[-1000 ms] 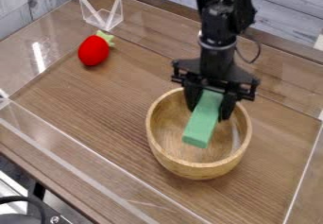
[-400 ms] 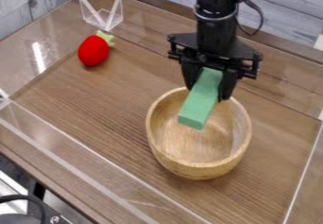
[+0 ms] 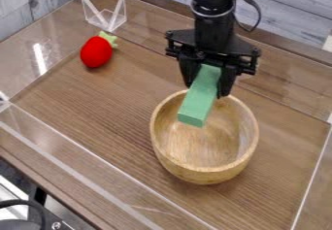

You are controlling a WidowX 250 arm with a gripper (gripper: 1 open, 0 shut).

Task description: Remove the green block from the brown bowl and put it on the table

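Green block [image 3: 199,96]: tilted, above far rim of brown bowl [image 3: 204,140] | gripper [image 3: 209,71]: jaws partly closed, gripping block's upper end | red strawberry toy [image 3: 96,51]: near table's [image 3: 97,127] far-left corner

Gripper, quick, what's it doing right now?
Gripper: closed on the green block, holding it over the brown bowl.

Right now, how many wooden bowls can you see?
1. The brown bowl sits on the table, below the green block in the gripper. None seems hidden.
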